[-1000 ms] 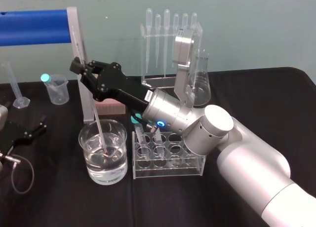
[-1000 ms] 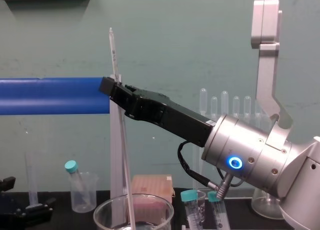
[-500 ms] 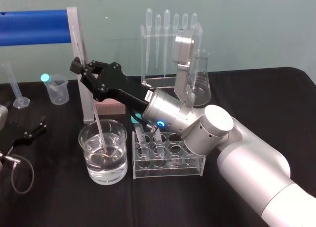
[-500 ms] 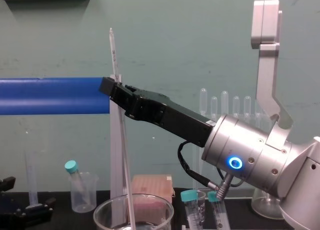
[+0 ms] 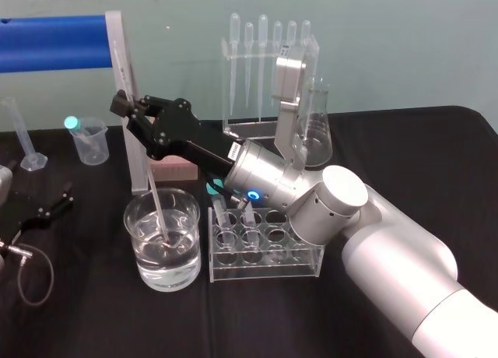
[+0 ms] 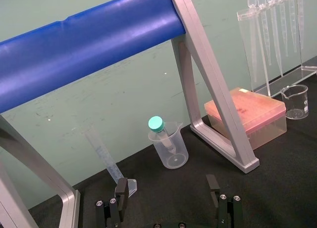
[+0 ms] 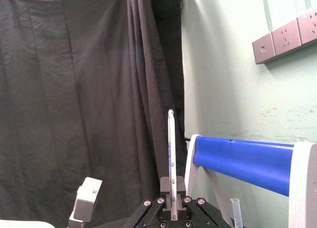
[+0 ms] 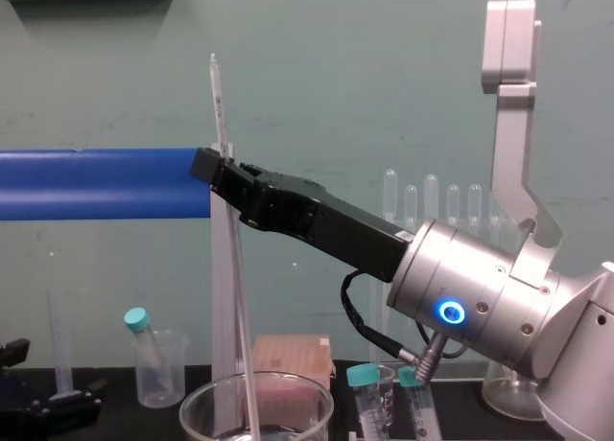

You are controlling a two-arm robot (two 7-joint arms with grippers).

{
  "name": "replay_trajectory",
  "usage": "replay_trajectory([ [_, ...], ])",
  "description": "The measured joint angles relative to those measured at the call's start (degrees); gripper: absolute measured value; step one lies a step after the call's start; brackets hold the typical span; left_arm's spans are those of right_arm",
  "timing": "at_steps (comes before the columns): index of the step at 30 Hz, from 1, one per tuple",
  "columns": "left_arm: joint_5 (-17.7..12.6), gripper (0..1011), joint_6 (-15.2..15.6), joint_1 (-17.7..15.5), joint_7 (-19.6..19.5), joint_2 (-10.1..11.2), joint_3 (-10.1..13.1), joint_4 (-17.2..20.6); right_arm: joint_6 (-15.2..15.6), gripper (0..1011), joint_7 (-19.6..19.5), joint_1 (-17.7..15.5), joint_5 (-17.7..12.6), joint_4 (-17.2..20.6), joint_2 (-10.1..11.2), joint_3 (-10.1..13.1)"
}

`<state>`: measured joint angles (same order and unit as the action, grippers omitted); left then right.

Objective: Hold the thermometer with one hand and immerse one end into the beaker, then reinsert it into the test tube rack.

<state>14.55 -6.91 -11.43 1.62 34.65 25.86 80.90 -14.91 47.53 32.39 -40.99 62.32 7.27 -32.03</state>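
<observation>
Over wide clear glass beaker [image 5: 187, 249], long black right gripper [image 5: 124, 105] clamped on thin whitish glass thermometer [image 8: 219, 105] (lower tip submerged).

Thermometer [image 7: 171, 148] whitish, dark scale marks; right claw [image 5: 127, 105] black, blue-ringed silver wrist [image 5: 261, 175]; beaker [image 5: 134, 249] clear; bar [image 5: 50, 43] blue.

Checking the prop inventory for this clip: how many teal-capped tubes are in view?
3. One teal-capped tube leans in the small beaker at far left; two more stand side by side in the test tube rack, beneath the right arm, which may hide others.
</observation>
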Motion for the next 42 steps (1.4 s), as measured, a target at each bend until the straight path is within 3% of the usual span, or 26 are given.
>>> replay_trajectory([
  [42, 0.0, 1008, 0.0, 0.0, 0.0, 0.0, 0.0, 0.0, 0.0, 57, 0.0, 0.0, 0.0, 0.0, 0.0, 0.0],
])
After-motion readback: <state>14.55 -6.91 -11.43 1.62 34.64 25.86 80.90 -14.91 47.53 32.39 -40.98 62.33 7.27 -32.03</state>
